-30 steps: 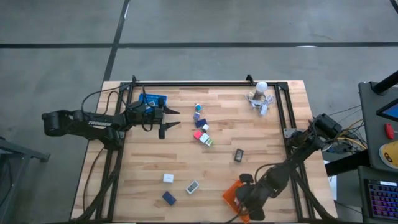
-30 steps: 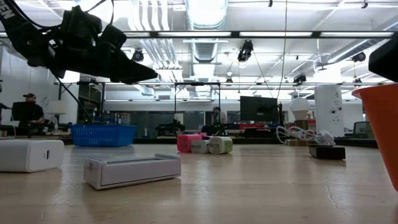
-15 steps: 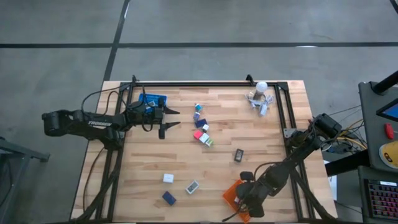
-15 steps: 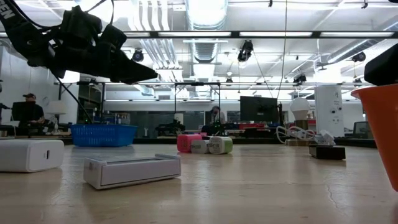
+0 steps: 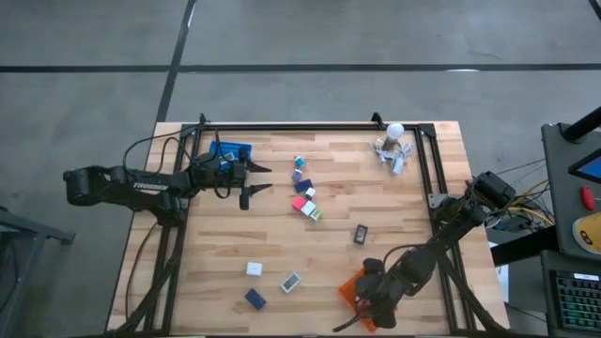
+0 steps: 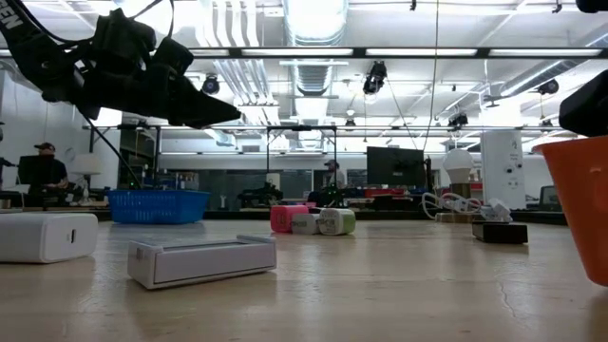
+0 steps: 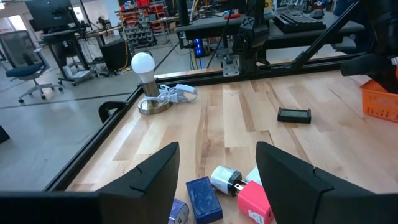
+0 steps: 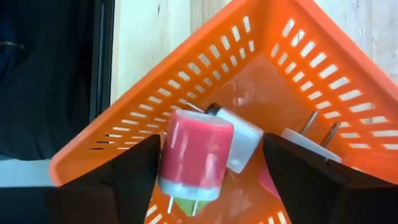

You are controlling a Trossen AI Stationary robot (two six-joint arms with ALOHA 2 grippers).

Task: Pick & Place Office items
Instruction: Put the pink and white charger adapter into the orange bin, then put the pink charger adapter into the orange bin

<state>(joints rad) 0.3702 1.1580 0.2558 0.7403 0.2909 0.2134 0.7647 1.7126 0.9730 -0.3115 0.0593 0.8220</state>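
Overhead, the left gripper (image 5: pixel 259 179) is seen spread wide beside the blue basket (image 5: pixel 228 150) at the table's (image 5: pixel 394 216) far left. The right gripper (image 5: pixel 362 310) is held over the orange basket (image 5: pixel 354 288) at the near edge. A cluster of small office items (image 5: pixel 303 192) lies mid-table, a dark block (image 5: pixel 361 234) lies apart, and 3 more pieces (image 5: pixel 268 280) sit near the front.

Low down, a white box (image 6: pixel 200 258) is seen nearest.

Through the left wrist view, a blue block (image 7: pixel 202 197) and a pink piece (image 7: pixel 254 201) are shown between the open fingers (image 7: pixel 154 176).

Through the right wrist view, a red plug (image 8: pixel 196 154) is seen between parted fingers (image 8: pixel 134 171), untouched by either, above other plugs in the basket.
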